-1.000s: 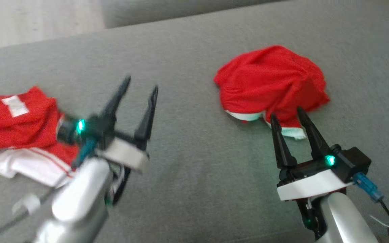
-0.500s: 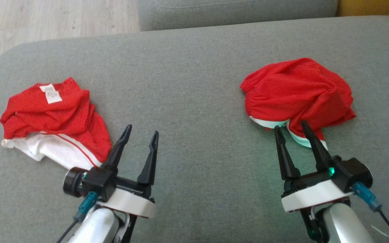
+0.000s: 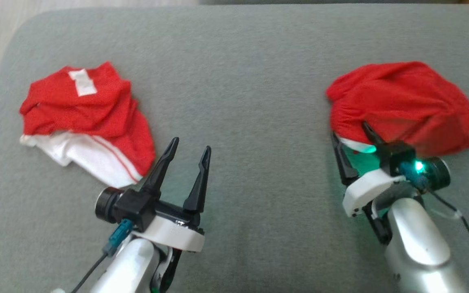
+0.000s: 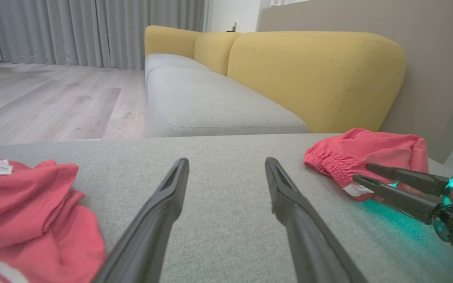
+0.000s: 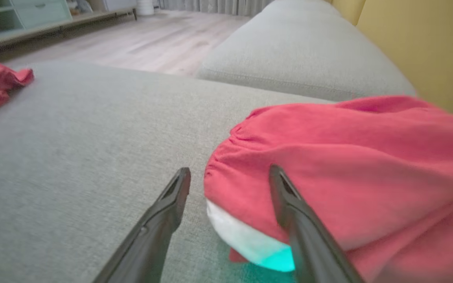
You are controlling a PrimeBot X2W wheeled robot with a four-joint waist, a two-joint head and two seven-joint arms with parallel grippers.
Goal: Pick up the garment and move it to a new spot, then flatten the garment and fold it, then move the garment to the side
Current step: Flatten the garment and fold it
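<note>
Crumpled red garment (image 3: 401, 101) — bunched mound, white trim at near edge, on grey cushion (image 3: 250, 81)

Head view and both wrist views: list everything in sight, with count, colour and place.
Garment with label: one, red and white, cushion's left part.
Garment with gathered waistband: one, red, white trim, cushion's right part.
Seat cushion: one, grey, under both garments.
Backrests: three, yellow, behind the farther cushions.
Floor: pale wood, beyond the cushion.
Curtains: grey, far wall.
Left gripper: jaws open, over bare cushion beside the labelled garment.
Right gripper: jaws open, at the waistband garment's near edge.
</note>
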